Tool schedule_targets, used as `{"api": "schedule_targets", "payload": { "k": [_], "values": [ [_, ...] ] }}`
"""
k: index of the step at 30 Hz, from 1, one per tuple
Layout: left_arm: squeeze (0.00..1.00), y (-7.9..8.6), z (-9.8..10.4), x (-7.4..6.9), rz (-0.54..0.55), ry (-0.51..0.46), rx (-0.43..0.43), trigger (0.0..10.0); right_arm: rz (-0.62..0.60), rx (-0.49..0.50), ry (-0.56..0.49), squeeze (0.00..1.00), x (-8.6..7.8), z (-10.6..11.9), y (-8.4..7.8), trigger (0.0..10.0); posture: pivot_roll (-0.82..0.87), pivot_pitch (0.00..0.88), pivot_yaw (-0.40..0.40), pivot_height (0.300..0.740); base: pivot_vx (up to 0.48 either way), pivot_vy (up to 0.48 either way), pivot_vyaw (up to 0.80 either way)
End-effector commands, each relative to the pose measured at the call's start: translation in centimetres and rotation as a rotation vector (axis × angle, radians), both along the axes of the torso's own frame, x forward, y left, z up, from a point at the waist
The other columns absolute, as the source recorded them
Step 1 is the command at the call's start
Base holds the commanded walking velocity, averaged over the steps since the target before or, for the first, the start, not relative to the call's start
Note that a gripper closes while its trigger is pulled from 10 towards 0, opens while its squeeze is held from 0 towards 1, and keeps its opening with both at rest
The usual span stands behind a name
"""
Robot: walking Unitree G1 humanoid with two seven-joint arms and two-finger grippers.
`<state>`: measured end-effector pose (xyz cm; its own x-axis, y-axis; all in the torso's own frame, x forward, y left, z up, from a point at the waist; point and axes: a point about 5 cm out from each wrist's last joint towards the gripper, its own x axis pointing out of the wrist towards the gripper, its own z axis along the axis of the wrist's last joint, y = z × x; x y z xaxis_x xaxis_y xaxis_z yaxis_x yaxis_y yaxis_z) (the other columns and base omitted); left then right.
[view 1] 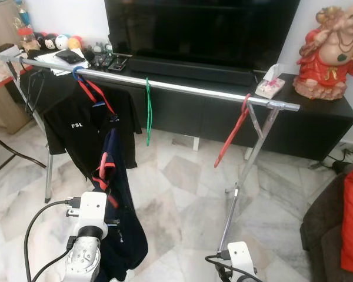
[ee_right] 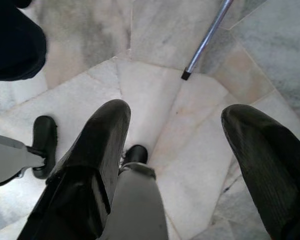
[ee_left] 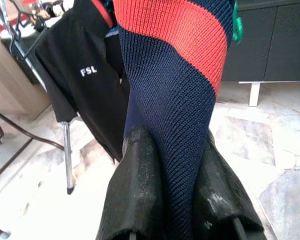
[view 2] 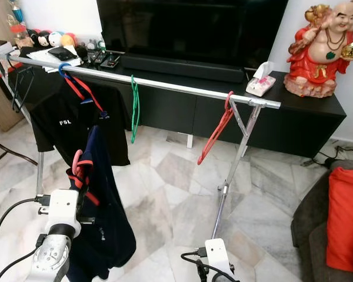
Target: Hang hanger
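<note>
A metal rail [view 1: 182, 89] runs across the room in front of a black TV cabinet [view 1: 317, 126], from a cluttered table edge on the left to a folding support leg [view 1: 247, 170] on the right. At the left end of the rail hangs a black T-shirt [view 1: 76, 126] marked FSL, on a blue hanger. Just in front of it, lower down, the left gripper [ee_left: 172, 170] holds up a navy garment with a red stripe [ee_left: 180, 60]; its two black fingers [ee_left: 137, 190] are pressed against the cloth from both sides, pinching it. A red and pink hanger [view 1: 105, 170] sits in the top of that garment, well below the rail and not hooked on it; how the hanger lies inside the cloth is hard to make out. The garment's dark body drapes down past the silver left arm [view 1: 89, 235] toward the marble floor [view 1: 182, 200]. Further right, a green hanger [view 1: 148, 111] hangs bare on the rail, and near the right end a red hanger [view 1: 232, 138] hangs bare beside the support leg. On the cabinet stand a tissue box [view 1: 270, 85] and a red and gold statue [view 1: 329, 50]. The right gripper [ee_right: 180, 150] hangs low over the floor, its fingers spread wide apart with nothing between them
</note>
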<state>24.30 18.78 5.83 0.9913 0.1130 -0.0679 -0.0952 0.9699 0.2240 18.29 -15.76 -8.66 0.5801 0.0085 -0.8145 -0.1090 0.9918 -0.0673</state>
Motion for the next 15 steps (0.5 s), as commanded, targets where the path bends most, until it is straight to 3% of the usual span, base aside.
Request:
{"api": "schedule_targets", "payload": {
  "k": [1,10,15],
  "values": [
    [0.00,0.17,0.84,0.45,0.006,-0.035,0.011,10.0,-0.006,0.009,-0.009,0.00,0.26,0.12,0.22,10.0,-0.02,0.036,-0.050,0.740,0.000,0.270,0.00],
    [0.00,0.20,0.90,0.55,0.007,-0.034,0.011,10.0,-0.012,0.011,-0.009,0.00,0.30,0.13,0.22,10.0,-0.02,0.043,-0.049,0.740,0.000,0.275,0.00],
    [0.00,0.27,0.90,0.54,0.009,-0.032,0.010,10.0,-0.014,0.013,-0.008,0.00,0.31,0.14,0.24,10.0,-0.02,0.045,-0.049,0.740,0.000,0.000,0.00]
  ]
}}
